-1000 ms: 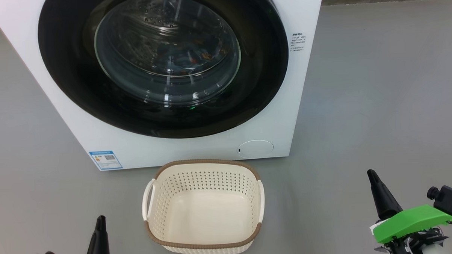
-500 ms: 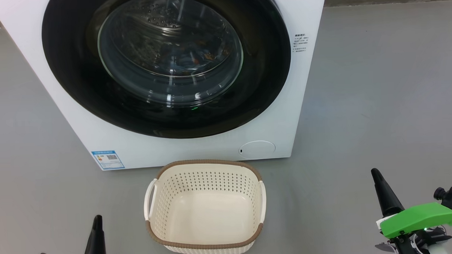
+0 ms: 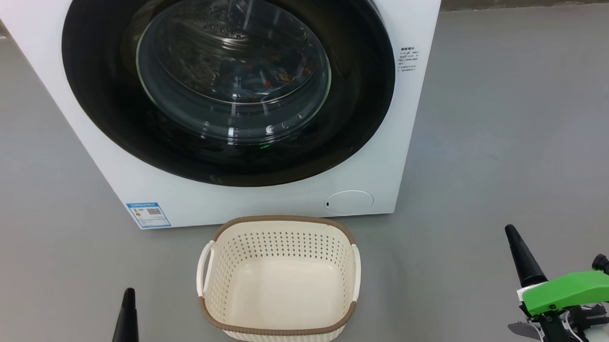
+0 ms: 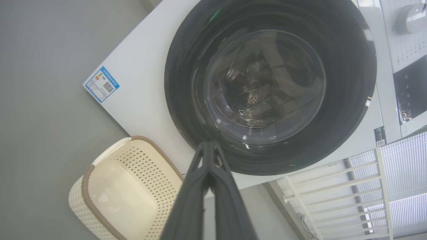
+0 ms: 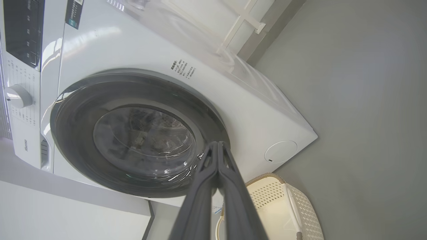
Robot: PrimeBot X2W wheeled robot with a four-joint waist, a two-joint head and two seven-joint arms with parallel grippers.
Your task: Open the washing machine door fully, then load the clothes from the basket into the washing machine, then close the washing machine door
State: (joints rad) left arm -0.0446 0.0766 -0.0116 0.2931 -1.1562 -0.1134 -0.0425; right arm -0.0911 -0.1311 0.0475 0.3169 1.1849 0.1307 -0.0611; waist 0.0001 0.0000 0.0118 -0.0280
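My left claw [image 3: 129, 298] and right claw [image 3: 512, 233] are both pinched together, holding nothing, low on either side of the basket [image 3: 281, 220]. The washing machine door [image 3: 230, 87] sits flush against the washing machine [image 3: 265, 197]. I judge it heavy, rigid and glossy-slick, best pulled at its rim edge, though I cannot make out a handle. The clothes [image 3: 261, 80] lie in the drum behind the glass and look soft, light and easy to pinch at a fold. One door, one machine, one bare basket; the garments are too bunched to count.
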